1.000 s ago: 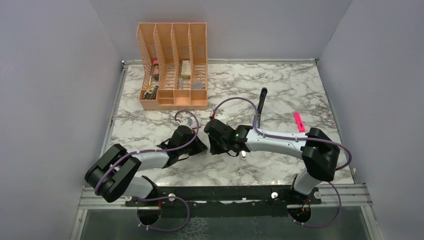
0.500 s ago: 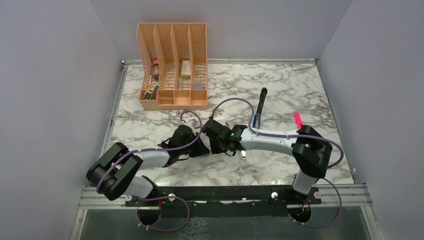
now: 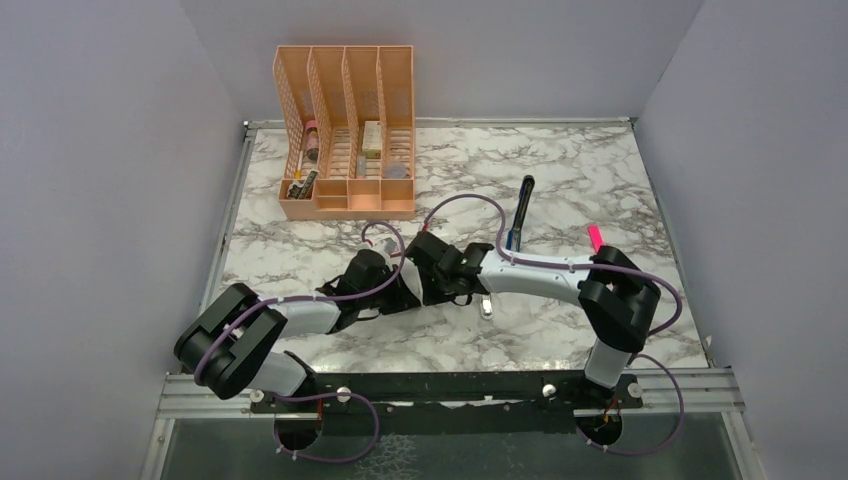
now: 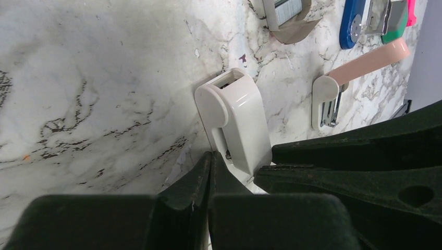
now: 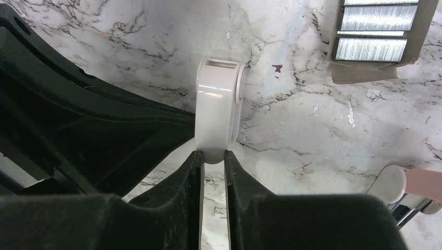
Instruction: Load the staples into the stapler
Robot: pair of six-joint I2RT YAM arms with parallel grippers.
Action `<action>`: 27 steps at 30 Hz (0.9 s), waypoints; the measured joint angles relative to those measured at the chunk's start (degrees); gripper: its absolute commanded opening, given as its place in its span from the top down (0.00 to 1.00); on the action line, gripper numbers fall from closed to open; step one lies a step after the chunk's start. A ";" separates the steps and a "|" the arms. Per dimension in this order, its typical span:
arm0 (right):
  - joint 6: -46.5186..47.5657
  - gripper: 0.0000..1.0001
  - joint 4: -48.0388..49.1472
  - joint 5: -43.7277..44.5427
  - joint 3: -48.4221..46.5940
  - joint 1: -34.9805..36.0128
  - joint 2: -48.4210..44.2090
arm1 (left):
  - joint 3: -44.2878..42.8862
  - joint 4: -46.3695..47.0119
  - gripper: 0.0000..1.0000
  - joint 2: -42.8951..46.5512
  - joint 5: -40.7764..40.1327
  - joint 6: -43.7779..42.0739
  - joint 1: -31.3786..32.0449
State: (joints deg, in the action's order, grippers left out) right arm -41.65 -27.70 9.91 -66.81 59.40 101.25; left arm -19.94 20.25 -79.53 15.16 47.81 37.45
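A blue tool (image 3: 519,215) lies on the marble table (image 3: 600,160) right of centre, just past the right arm's forearm, with its black end pointing to the back wall. Both grippers are touching the stapler. The staples (image 5: 378,39) sit in an open tan box with grey strips showing, apart from the stapler and a little beyond the spot where the two arms meet. What the arms have between them is the stapler, a white plastic piece (image 5: 219,104) with a round hinge on one side and a slot in its far end. The right gripper (image 5: 212,159) is clamped on the near end of it, one finger on each side. The left gripper (image 4: 209,162) has its fingers pressed together with nothing between them, and the tip rests against the side of that same piece. Whether the piece is lifted off the marble, I can't tell. Close by lies a pink-handled tool (image 4: 365,62) with a white hinge. A pink highlighter (image 3: 596,238) rests by the right arm's elbow, and a peach desk organizer (image 3: 345,130) stands at the back left.
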 measured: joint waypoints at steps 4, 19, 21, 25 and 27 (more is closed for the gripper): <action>0.52 0.76 -0.02 -2.08 0.02 -1.01 0.00 | 0.02 -0.26 0.98 0.31 -0.70 0.44 0.02; 4.39 0.39 4.50 -1.40 1.14 -4.68 -11.13 | -4.39 -14.40 0.86 13.60 -10.95 -1.11 0.07; 4.90 0.37 5.53 -0.61 2.69 -5.49 -15.69 | -6.82 -16.17 0.79 15.34 -11.61 -1.81 0.07; 5.92 0.35 6.67 -0.02 7.98 -8.04 -23.87 | -11.06 -17.70 0.59 17.31 -11.74 -2.93 0.07; 6.38 0.33 6.58 -0.24 10.82 -10.10 -26.40 | -12.72 -18.01 0.45 17.29 -11.58 -3.13 0.22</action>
State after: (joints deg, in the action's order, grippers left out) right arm -35.27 -21.12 9.67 -55.99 49.30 74.85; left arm -32.67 2.24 -62.24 3.57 44.69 37.67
